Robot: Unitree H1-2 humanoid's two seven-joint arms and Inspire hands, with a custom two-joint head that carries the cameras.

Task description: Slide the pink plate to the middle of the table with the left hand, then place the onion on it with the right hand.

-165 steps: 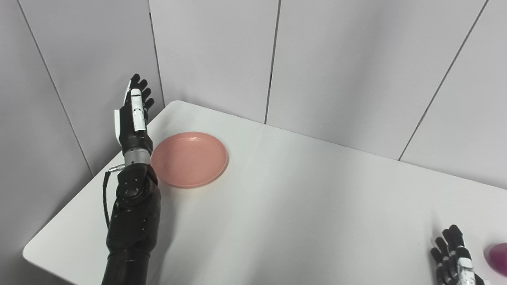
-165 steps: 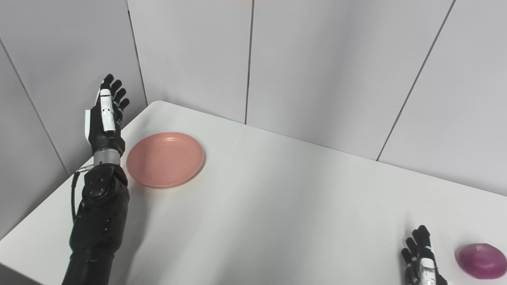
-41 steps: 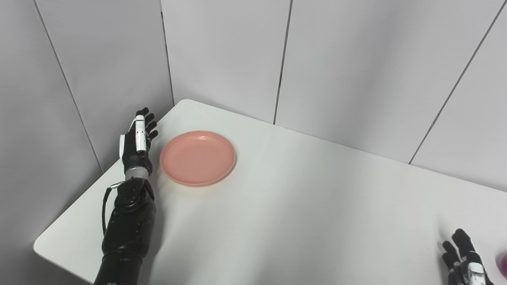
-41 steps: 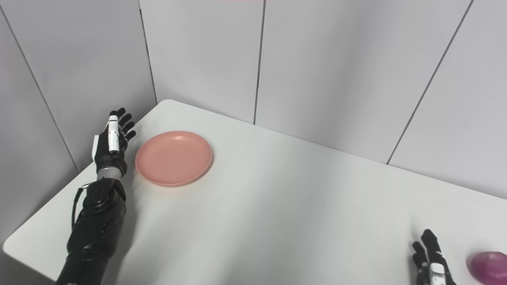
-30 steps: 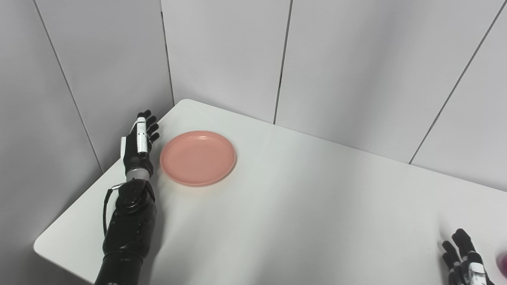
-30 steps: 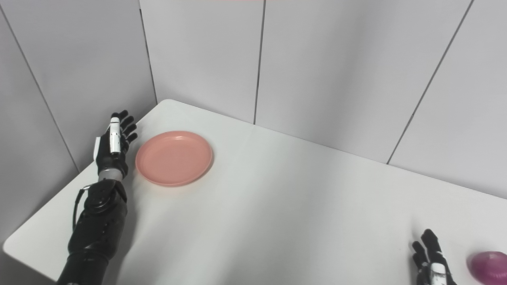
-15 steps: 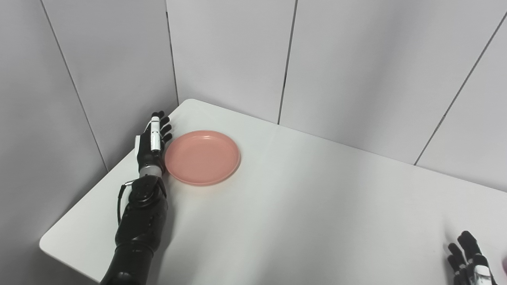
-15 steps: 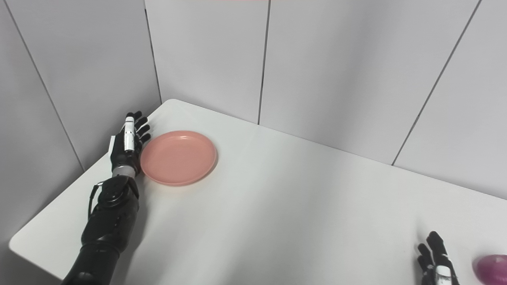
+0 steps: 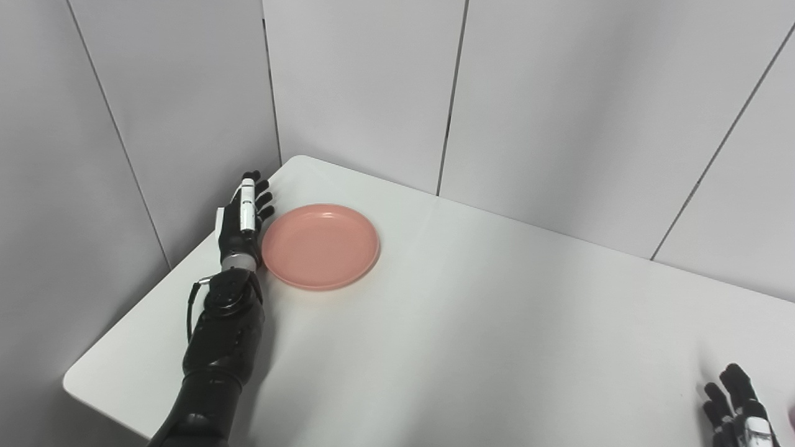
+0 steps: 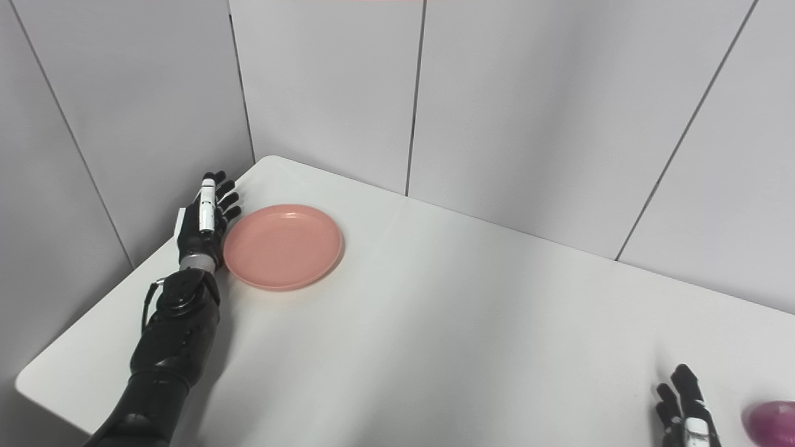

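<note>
The pink plate [image 9: 320,246] lies flat and empty on the white table [image 9: 472,323], in the far left part of the tabletop near the rounded far-left corner. It sits well to the left of the middle of the table.

The left robot hand [image 9: 242,218] stands on edge just beside the left rim of the pink plate, palm side facing the plate. Its fingers [image 9: 264,200] are extended and slightly apart, pointing away from the robot toward the wall panels. The hand is released and grasps nothing. At the wrist end the hand appears to meet the plate rim; whether there is actual contact cannot be confirmed from either view. The black left forearm [image 9: 220,338] runs from the bottom edge of the picture up along the left side of the table, with a thin cable loop [image 9: 191,304] at the wrist.

The onion [image 10: 770,422], purple and rounded, lies on the table at the near right, partly cut off by the picture edge in the right eye view. It is well apart from the pink plate.

The right robot hand [image 10: 686,413] is just left of the onion and not touching it. Only its upper part is visible; the fingers are extended and apart, holding nothing.

Grey wall panels [image 9: 559,93] with dark vertical seams enclose the table on the far and left sides.
</note>
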